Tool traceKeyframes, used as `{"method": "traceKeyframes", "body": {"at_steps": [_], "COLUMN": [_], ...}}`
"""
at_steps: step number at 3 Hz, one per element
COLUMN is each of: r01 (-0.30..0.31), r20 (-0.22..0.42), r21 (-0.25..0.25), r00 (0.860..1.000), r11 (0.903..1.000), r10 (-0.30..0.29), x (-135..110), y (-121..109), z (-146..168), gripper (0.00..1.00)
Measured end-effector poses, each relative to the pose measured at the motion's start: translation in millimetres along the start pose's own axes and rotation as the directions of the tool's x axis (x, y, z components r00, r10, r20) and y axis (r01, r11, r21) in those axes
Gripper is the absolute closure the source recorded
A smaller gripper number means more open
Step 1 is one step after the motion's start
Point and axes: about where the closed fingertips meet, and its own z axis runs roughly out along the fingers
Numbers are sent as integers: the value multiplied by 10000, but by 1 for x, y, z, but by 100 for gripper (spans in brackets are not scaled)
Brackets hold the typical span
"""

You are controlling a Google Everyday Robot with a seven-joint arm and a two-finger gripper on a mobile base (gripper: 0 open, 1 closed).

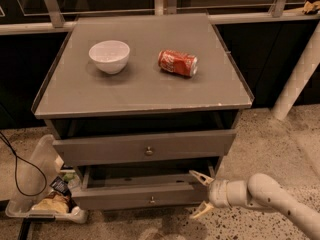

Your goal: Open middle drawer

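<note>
The middle drawer (pixel 125 196) is the lower of two grey fronts that show. It has a small round knob (pixel 151 200) and stands pulled out, its dark inside visible behind the front. My gripper (pixel 201 194) is at the drawer's right end, low near the floor. It is open, with one finger (pixel 199 176) above the front's top edge and the other below its bottom edge. It holds nothing. The drawer above (pixel 100 151) also stands a little way out.
A white bowl (pixel 109 55) and a red can (pixel 178 63) on its side lie on the cabinet top (pixel 140 91). A clear bin of snack bags (pixel 47 199) and a black cable (pixel 15 164) are on the floor at left. A white post (pixel 297 79) stands at right.
</note>
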Motion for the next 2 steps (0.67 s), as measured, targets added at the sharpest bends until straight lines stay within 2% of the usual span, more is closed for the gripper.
{"method": "traceKeyframes", "body": {"at_steps": [2], "r01": [-200], "r20": [1], "r21": [-43], "r00": [9998], "r11": [9998], "r10": [200], "x": [6], "y": [5], "z": [8], "gripper": [0]}}
